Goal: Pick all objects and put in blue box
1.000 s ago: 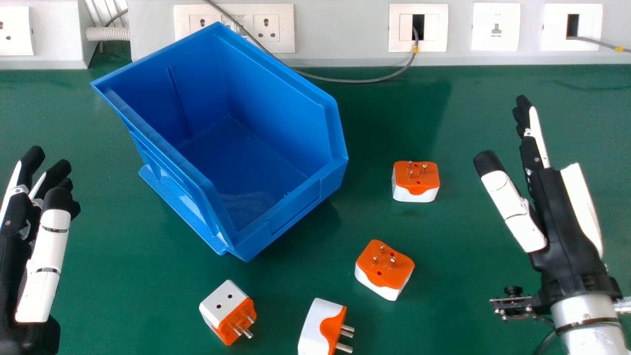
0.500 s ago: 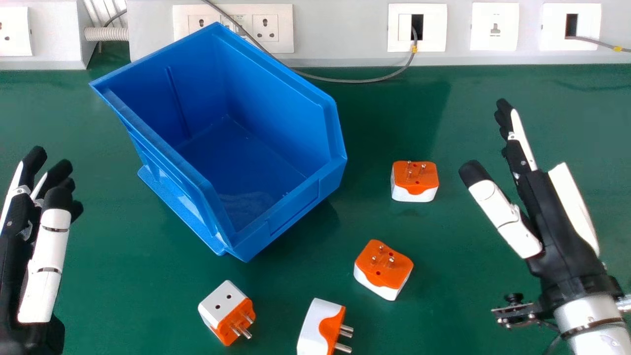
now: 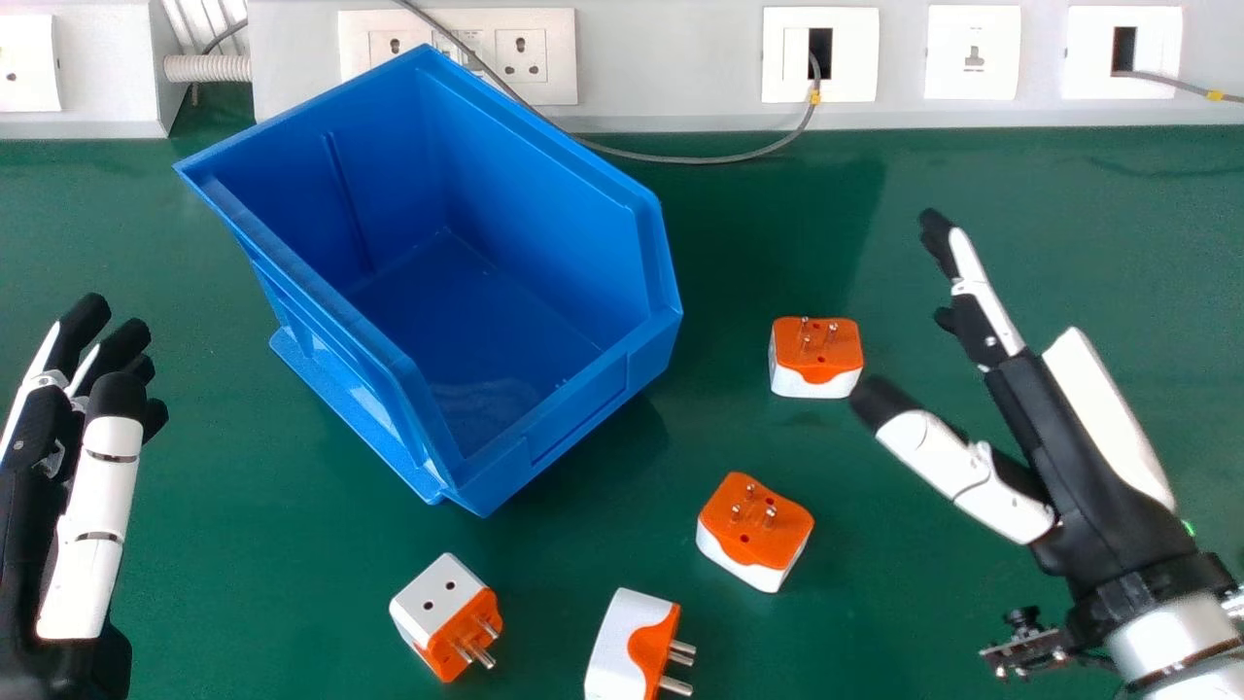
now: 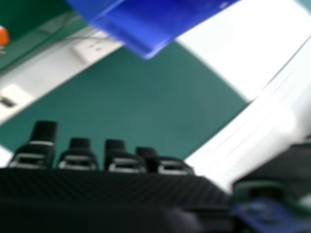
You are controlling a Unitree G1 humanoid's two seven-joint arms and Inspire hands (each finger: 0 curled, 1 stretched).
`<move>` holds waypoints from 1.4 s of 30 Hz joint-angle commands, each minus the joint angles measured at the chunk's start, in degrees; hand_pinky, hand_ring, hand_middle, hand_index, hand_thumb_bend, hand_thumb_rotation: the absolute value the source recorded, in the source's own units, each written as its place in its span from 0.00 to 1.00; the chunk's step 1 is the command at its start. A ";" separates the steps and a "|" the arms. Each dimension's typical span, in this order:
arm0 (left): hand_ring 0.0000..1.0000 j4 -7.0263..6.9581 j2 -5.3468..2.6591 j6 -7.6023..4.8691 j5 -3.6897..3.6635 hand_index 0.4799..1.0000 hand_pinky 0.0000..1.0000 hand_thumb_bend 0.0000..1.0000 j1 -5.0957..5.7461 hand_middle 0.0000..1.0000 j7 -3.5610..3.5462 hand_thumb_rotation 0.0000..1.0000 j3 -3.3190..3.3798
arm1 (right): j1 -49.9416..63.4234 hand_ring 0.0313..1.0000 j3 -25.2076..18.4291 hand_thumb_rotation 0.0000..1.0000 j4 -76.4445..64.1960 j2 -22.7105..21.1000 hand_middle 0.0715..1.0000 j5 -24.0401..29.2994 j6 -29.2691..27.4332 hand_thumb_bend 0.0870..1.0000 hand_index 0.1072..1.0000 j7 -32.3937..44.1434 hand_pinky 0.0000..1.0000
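Pointing obliquely toward the far side of the green table point(image 3: 933, 612), the black and white right hand point(image 3: 1079, 447) has its fingers point(image 3: 989, 311) released and nearly straight, thumb spread away. Just beyond the thumb tip sits an orange-topped, white-based blocky plug adapter point(image 3: 816, 357), pins up, its long axis running left to right; I cannot tell whether they touch. Nearer the robot, a second orange-topped adapter point(image 3: 755, 530) also has its pins up, its long axis slanting toward the near right. Closer still, a white and orange adapter point(image 3: 627, 647) lies with metal pins pointing right; left of it, a two-tone adapter point(image 3: 447, 612) aims its pins toward the near right. Farther left stands the open blue plastic box point(image 3: 428, 292), then the left hand point(image 3: 73, 515), its fingers relaxed.
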 commanded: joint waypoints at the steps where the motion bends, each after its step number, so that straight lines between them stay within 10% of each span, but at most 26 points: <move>1: 0.92 -0.22 0.78 -1.50 -0.37 0.84 0.89 0.54 -0.26 0.90 -0.27 0.76 0.67 | -1.23 0.99 0.55 0.86 1.30 -2.67 1.00 -2.41 -4.05 0.44 0.99 -0.14 0.88; 14: 0.92 -1.03 1.72 0.01 -0.32 0.84 0.89 0.54 -1.32 0.90 -0.27 0.75 1.20 | -3.33 0.94 2.17 0.73 2.96 -8.40 0.97 -14.00 -9.25 0.52 0.96 -2.23 0.83; 42: 0.91 -1.11 2.24 0.38 -0.87 0.90 0.87 0.56 -1.65 0.92 -0.52 0.77 1.26 | -18.13 0.90 11.11 0.42 10.20 -16.79 0.91 -17.56 -11.45 0.73 0.89 9.07 0.78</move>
